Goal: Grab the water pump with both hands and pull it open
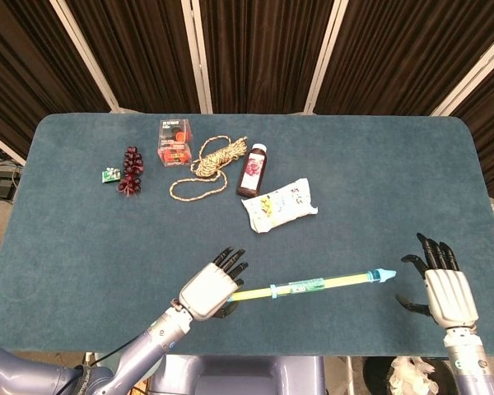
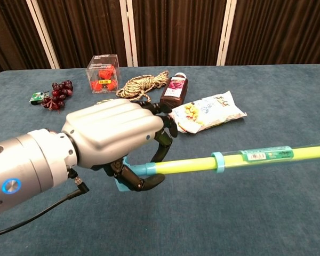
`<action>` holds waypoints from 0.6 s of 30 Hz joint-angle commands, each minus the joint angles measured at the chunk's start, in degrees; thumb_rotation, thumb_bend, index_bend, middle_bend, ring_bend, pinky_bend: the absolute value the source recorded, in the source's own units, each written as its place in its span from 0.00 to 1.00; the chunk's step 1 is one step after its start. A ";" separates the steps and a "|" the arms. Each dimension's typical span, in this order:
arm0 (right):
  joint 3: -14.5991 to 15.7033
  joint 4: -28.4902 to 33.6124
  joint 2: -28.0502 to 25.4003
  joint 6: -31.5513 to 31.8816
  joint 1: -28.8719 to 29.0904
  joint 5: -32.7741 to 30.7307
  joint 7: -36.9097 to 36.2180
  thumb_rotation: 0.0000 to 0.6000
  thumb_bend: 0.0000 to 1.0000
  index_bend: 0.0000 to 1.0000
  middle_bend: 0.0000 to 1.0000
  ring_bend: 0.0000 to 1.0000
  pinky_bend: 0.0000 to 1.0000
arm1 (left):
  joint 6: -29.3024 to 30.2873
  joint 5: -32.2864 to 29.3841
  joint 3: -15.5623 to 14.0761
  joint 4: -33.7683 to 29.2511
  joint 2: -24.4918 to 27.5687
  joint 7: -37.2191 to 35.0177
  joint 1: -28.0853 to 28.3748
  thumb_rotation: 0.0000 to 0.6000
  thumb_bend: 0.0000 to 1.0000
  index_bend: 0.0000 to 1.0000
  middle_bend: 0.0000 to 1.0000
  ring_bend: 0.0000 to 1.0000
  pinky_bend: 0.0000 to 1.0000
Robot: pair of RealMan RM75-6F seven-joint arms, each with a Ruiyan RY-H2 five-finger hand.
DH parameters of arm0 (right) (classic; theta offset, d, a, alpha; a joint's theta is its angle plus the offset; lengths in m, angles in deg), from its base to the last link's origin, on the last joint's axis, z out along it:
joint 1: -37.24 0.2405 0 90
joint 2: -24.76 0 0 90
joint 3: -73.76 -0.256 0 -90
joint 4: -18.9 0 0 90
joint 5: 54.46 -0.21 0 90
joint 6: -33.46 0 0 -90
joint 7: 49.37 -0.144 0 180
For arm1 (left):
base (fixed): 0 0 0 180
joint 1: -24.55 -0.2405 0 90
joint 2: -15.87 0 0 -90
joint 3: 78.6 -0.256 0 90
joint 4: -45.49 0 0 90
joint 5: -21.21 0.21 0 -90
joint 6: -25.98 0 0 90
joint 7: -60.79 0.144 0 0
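The left hand [image 2: 114, 141] grips the blue handle end of 1 yellow water pump [image 1: 313, 285], held above the blue surface [image 1: 379, 189]; its green label is unreadable. The right hand [image 1: 446, 290] hangs open, fingers apart, just beyond the pump's tip, holding nothing.

Rope [image 1: 207, 164], bottle [image 1: 253, 170] — snack bag [image 1: 280, 203].

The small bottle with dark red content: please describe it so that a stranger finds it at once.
On the blue table, look at the far row of items left of centre. The bottle lies between the coiled rope and the white snack bag. It alone has a white cap and label.
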 commanded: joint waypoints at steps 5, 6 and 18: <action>-1.33 0.11 3.13 -1.44 1.65 -2.60 3.19 1.00 0.28 0.36 0.03 0.00 0.00 | -1.10 -0.33 -0.02 -1.92 1.84 -0.50 1.07 1.00 0.44 0.62 0.19 0.02 0.11; -1.48 0.06 3.48 -1.53 1.80 -2.92 3.46 1.00 0.29 0.37 0.03 0.00 0.00 | -1.28 -0.47 -0.01 -2.24 2.02 -0.65 1.22 1.00 0.44 0.62 0.19 0.02 0.11; -2.07 -0.20 5.64 -1.82 2.55 -5.23 5.37 1.00 0.35 0.42 0.03 0.00 0.00 | -1.71 -2.09 0.23 -4.64 3.43 0.64 2.97 1.00 0.44 0.62 0.19 0.02 0.11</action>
